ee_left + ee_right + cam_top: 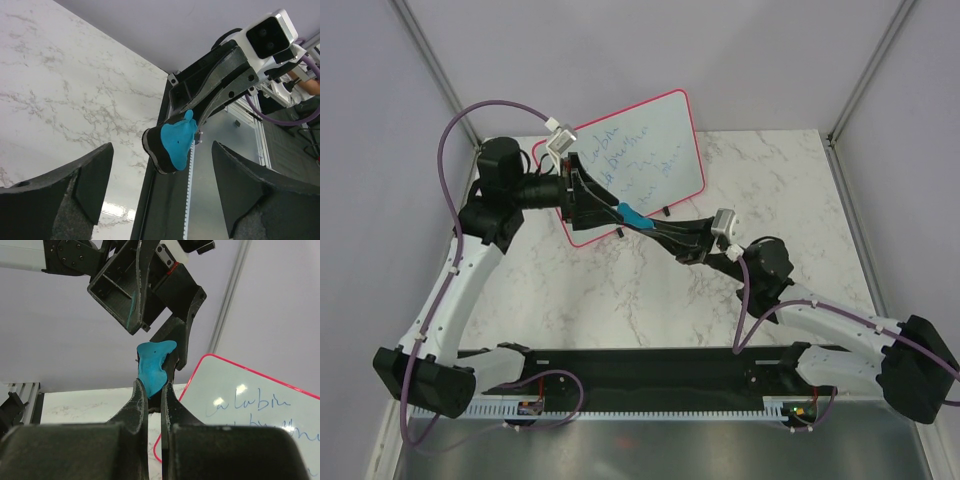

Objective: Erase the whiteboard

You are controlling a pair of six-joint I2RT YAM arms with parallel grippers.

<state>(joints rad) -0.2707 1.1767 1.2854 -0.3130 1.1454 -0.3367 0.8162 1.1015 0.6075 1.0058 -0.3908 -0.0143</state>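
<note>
I see my right gripper (154, 390) clamped on the blue eraser (152, 365), my left gripper (161, 150) spread apart beside it, and the whiteboard (650, 150) bearing blue writing.

The whiteboard (650, 140) is white with a thin pink-red frame and lines of blue handwriting. Beneath it, the bench (620, 290) is white marble veined grey. In front of the whiteboard, a turquoise-and-black pad (152, 365) sits between the black left end effector (582, 197) and black right end effector (150, 390). A purple cable (442, 150) loops left of the whiteboard.
</note>
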